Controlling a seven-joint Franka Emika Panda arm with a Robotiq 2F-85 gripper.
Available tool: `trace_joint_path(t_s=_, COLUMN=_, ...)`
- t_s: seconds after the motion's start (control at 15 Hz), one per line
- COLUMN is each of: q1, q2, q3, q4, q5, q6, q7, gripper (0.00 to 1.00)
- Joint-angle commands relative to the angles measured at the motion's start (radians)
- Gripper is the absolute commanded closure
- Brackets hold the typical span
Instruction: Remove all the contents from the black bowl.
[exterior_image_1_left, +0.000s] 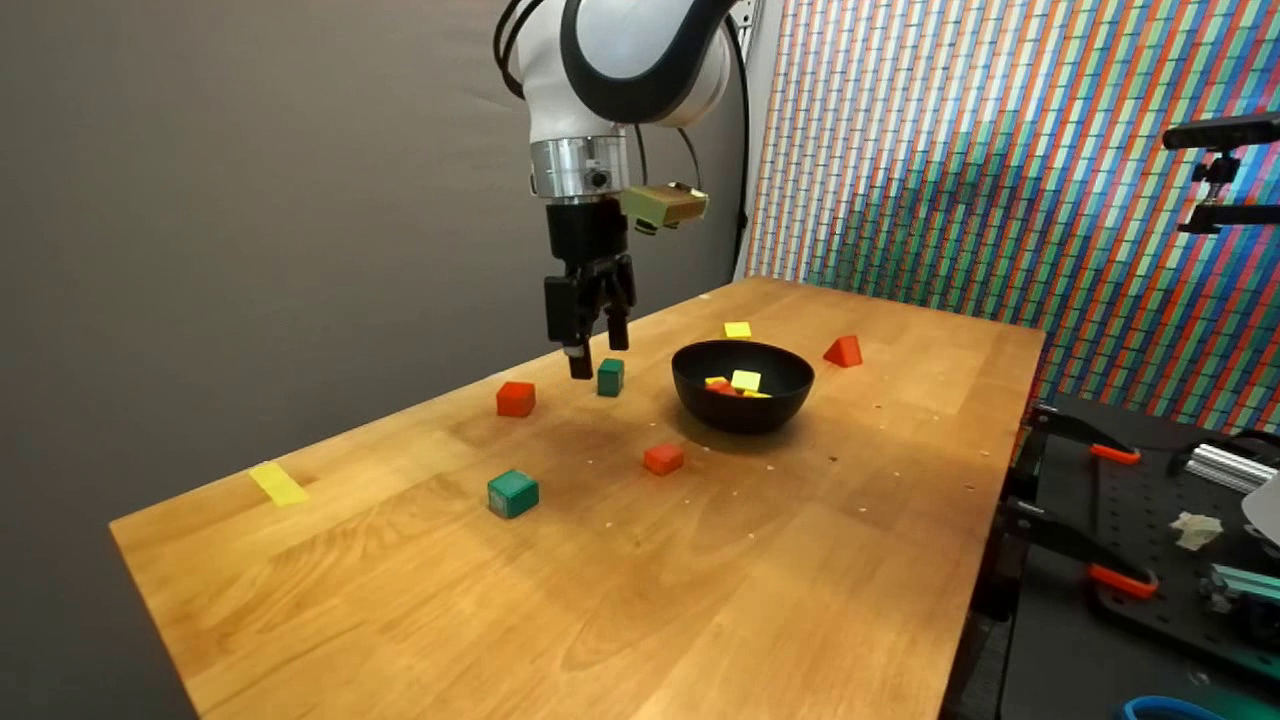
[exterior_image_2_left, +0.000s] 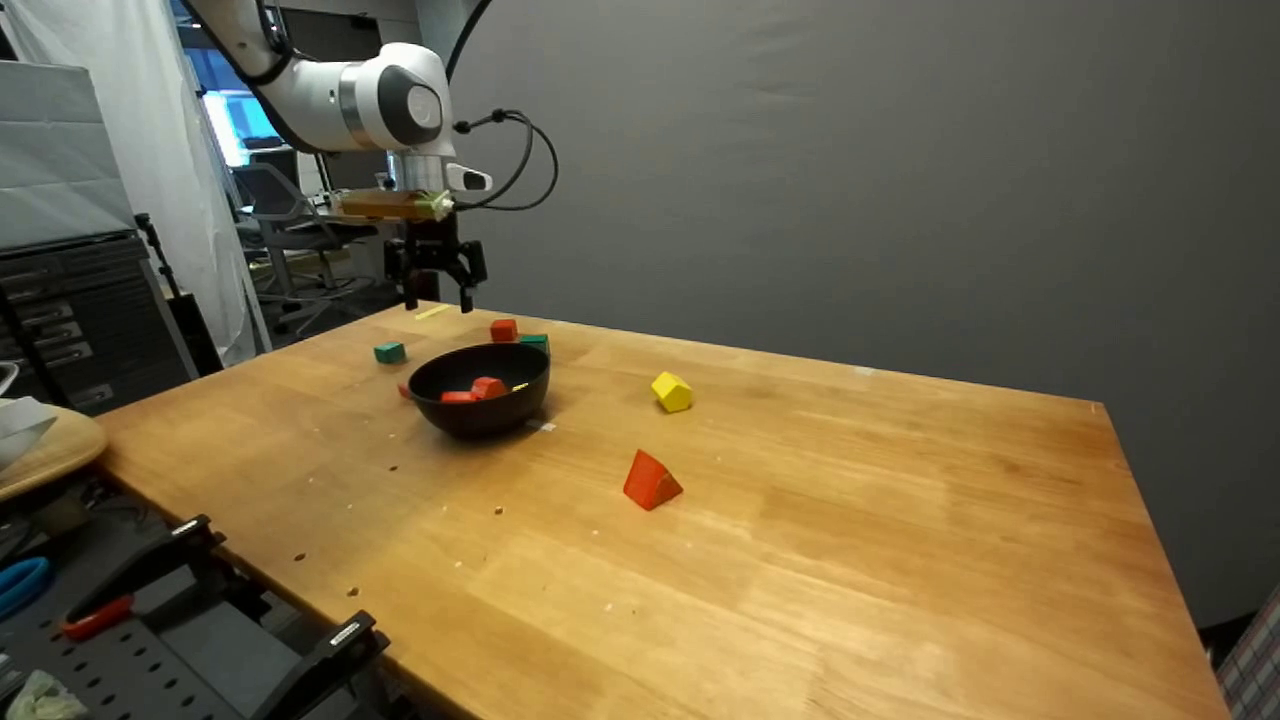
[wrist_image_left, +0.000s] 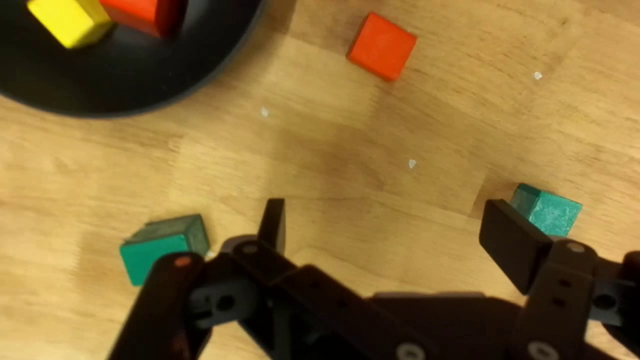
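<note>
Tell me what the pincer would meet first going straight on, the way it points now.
Probably the tabletop: in the wrist view wood shows inside the open pincer, and the two green blocks lie outside it. Depth is hard to judge.

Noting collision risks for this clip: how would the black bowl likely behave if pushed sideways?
The black bowl would probably slide before tipping, as it looks low and broad. A high push might rock it, since it narrows downwards. The red and yellow blocks inside could shift, with bare bowl around them.
</note>
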Motion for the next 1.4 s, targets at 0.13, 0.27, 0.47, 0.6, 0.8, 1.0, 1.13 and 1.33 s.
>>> trace_joint_path(t_s=0.13, q1=0.003, q2=-0.271, q3=-0.072, q4=-0.343, q5=-0.014, q6=0.123, q7=0.255, gripper=0.0)
trace_joint_path(t_s=0.27, q1=-0.009, q2=-0.339, q3=-0.108, q4=-0.449, q5=-0.033, q6=0.178, q7=0.326, gripper=0.0)
trace_joint_path(t_s=0.47, q1=-0.013, q2=-0.385, q3=-0.181, q4=-0.568, q5=-0.138, q6=0.234, q7=0.46, gripper=0.0)
trace_joint_path(t_s=0.6, q1=-0.022, q2=-0.377, q3=-0.211, q4=-0.599, q5=-0.213, q6=0.255, q7=0.522, gripper=0.0)
trace_joint_path(t_s=0.8, q1=-0.038, q2=-0.351, q3=-0.219, q4=-0.618, q5=-0.253, q6=0.313, q7=0.563, gripper=0.0)
trace_joint_path(t_s=1.0, q1=-0.043, q2=-0.323, q3=-0.214, q4=-0.615, q5=-0.268, q6=0.372, q7=0.54, gripper=0.0)
trace_joint_path(t_s=1.13, q1=-0.049, q2=-0.298, q3=-0.212, q4=-0.596, q5=-0.283, q6=0.383, q7=0.475, gripper=0.0)
trace_joint_path(t_s=1.33, q1=-0.103, q2=-0.24, q3=-0.173, q4=-0.549, q5=-0.22, q6=0.402, q7=0.23, gripper=0.0)
